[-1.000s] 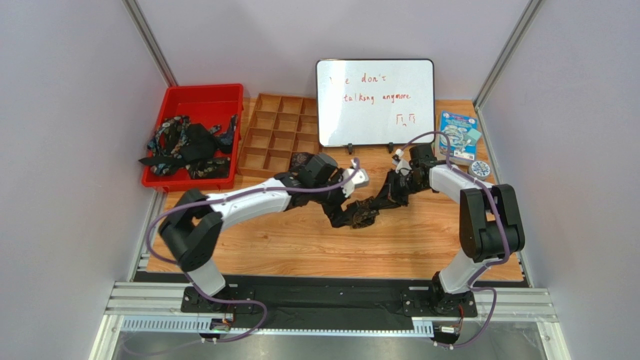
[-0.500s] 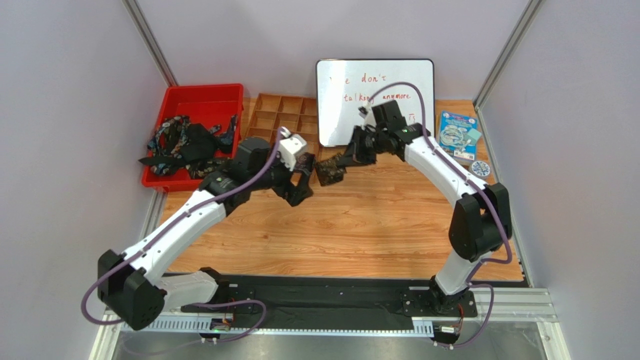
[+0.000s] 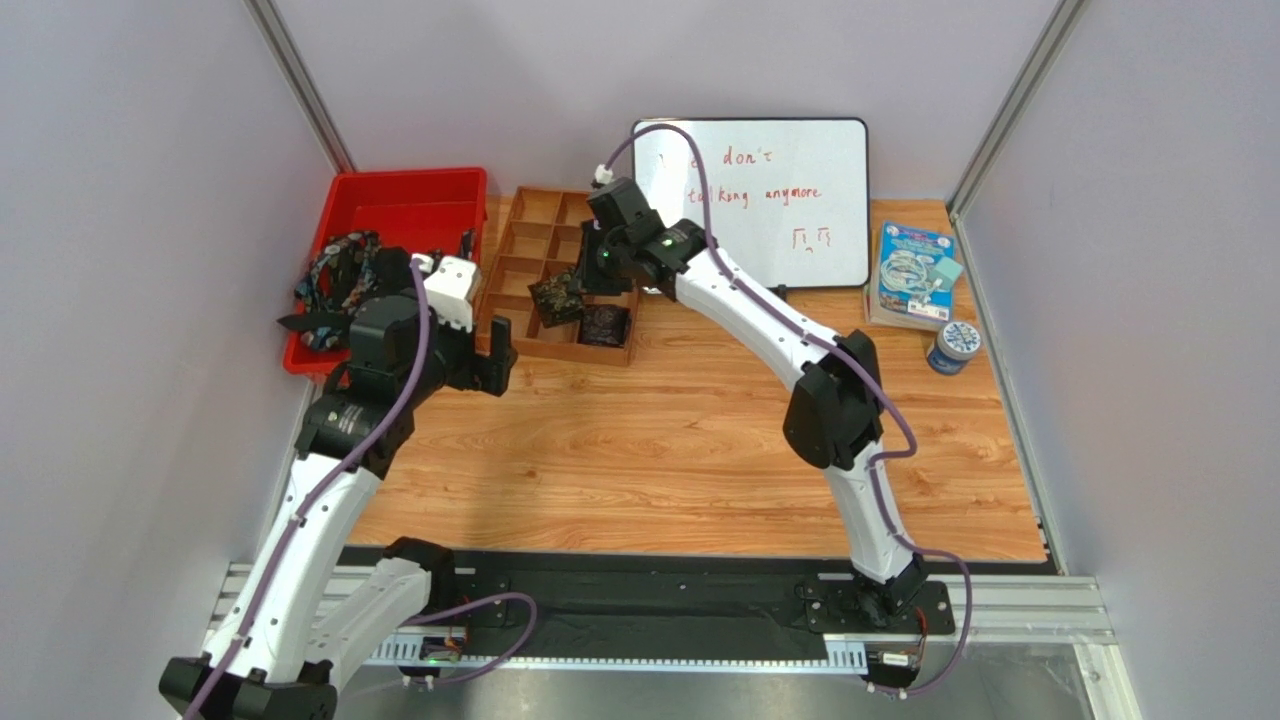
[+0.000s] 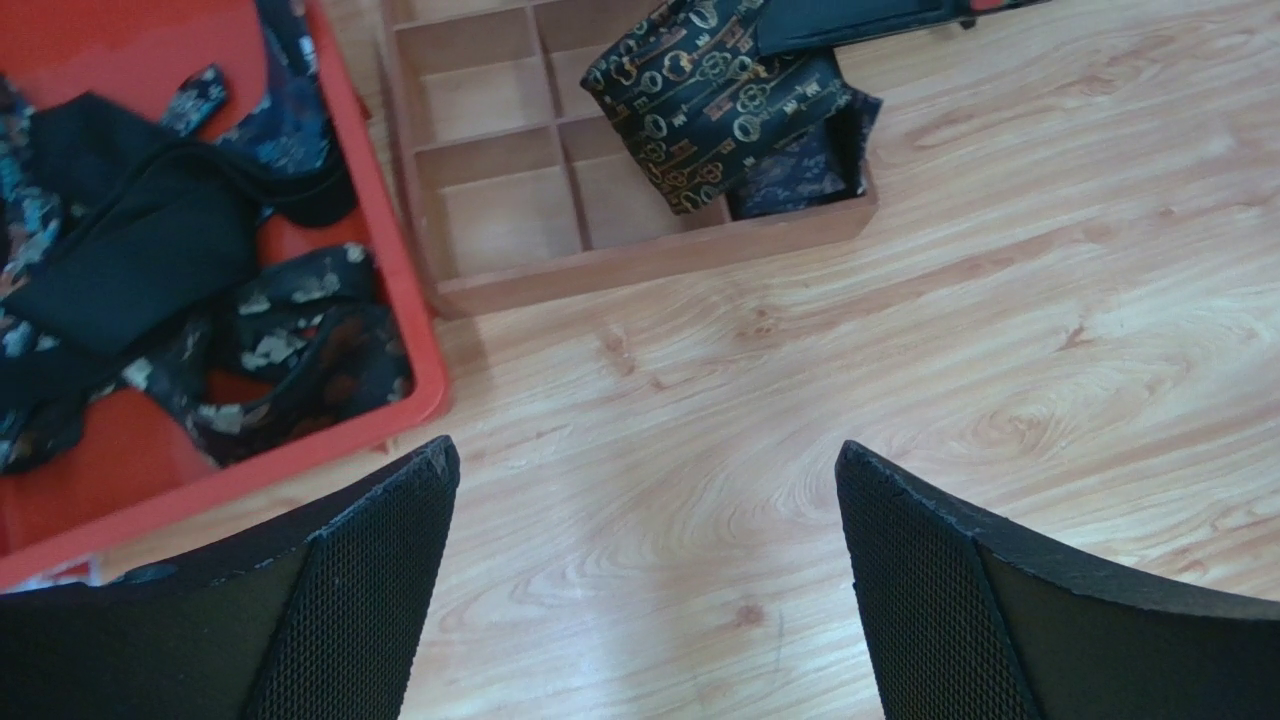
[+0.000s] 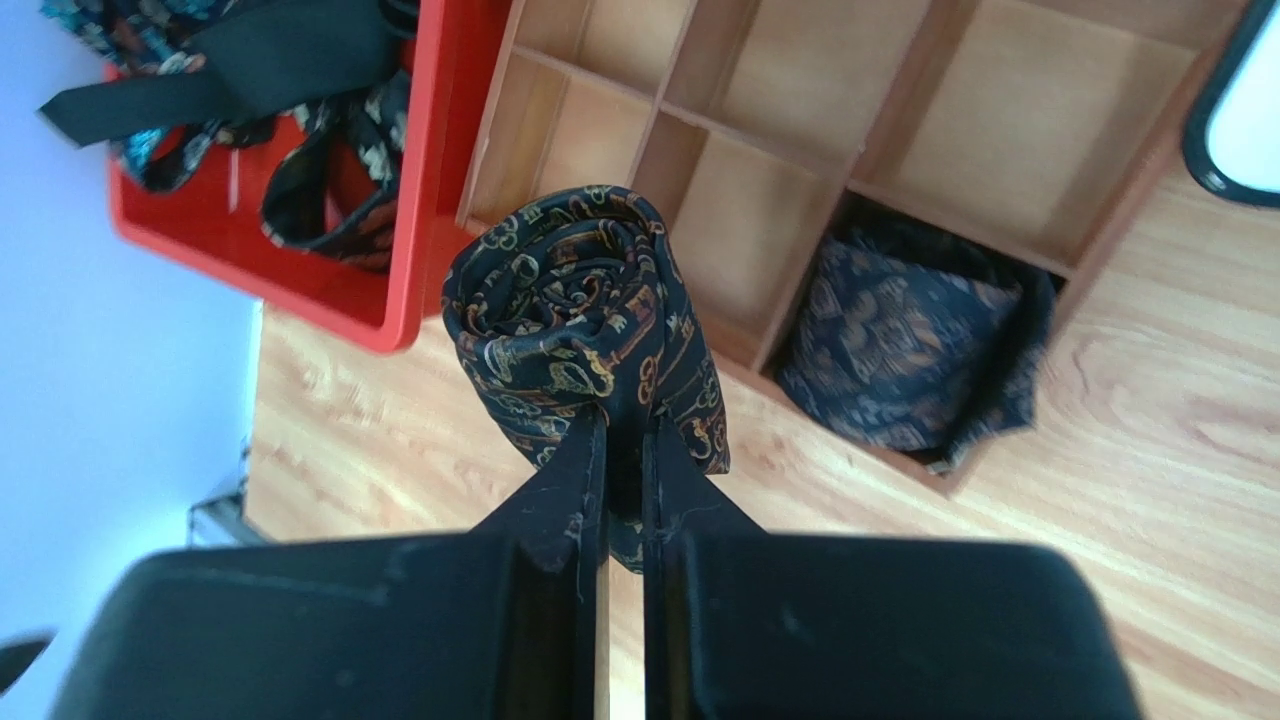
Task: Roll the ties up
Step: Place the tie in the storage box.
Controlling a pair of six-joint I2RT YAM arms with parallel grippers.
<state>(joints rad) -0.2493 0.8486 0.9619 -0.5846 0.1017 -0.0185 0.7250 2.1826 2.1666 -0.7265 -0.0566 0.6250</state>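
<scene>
My left claw [image 4: 643, 480] hangs spread wide and empty over the bare counter [image 4: 902, 345], just in front of the red bin [image 4: 428, 375]. That bin holds a tangle of loose ties [image 4: 286, 323]. Beside it sits the wooden divided tray [image 4: 496, 225]; its near right corner compartment holds a stowed rolled tie [image 5: 917, 353]. My right claw [image 5: 624, 443] is clamped on the gold-patterned rolled tie [image 5: 579, 315], which juts beyond my fingertips above the tray's near row, just left of the filled compartment.
</scene>
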